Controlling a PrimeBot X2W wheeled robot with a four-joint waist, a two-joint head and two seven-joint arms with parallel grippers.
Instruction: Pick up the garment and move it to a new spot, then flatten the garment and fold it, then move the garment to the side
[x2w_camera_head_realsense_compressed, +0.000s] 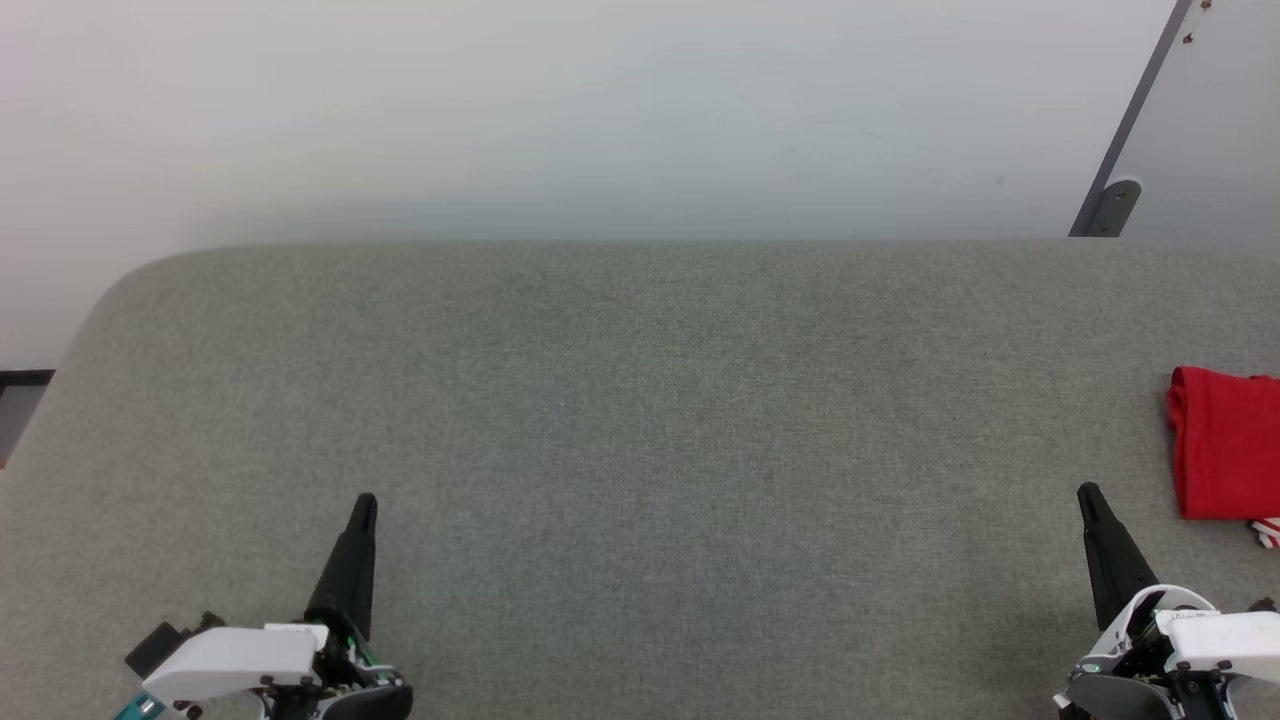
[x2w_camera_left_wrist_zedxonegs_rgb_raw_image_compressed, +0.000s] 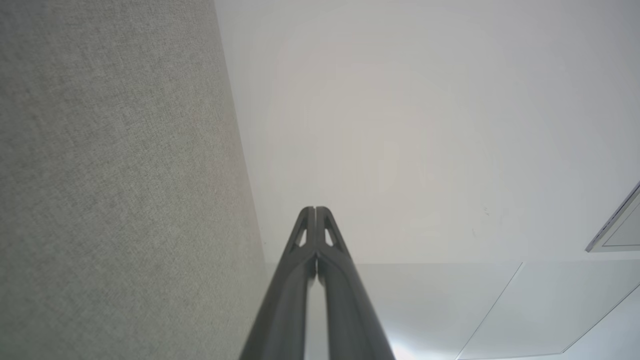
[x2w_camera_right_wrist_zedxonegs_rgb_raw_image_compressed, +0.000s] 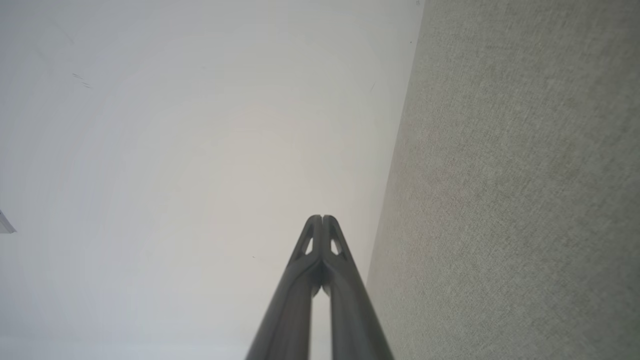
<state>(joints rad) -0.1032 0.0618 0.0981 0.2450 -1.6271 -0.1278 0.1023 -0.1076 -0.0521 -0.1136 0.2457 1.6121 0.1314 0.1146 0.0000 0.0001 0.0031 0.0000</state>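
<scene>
Both hands are parked low over the near edge of the bench (x2w_camera_head_realsense_compressed: 640, 400). Left hand (x2w_camera_head_realsense_compressed: 364, 503): fingers pressed together, nothing between them. Right hand (x2w_camera_head_realsense_compressed: 1089, 492): same, closed and empty. Both wrist views show the tips touching.

The garment (x2w_camera_head_realsense_compressed: 1224, 448) lies far right on the bench, just beyond and outboard of the right hand, not touching it. Part of it runs off the frame edge. It looks like a compact red fold with a rounded doubled edge facing centre. A bit of striped trim (x2w_camera_head_realsense_compressed: 1267, 531) pokes out at the near corner.

My read: it's already folded and set aside, or close to it.

Handling: soft, light cloth with no stiffness. The layers will slide apart if I pinch only the top one. For a regrip I'd take the doubled edge facing centre and pinch through all layers, ideally at two spaced points. Lift it clear rather than drag it, since the bench fabric looks grippy and could pull the fold open. I'd skip the loose trim.
</scene>
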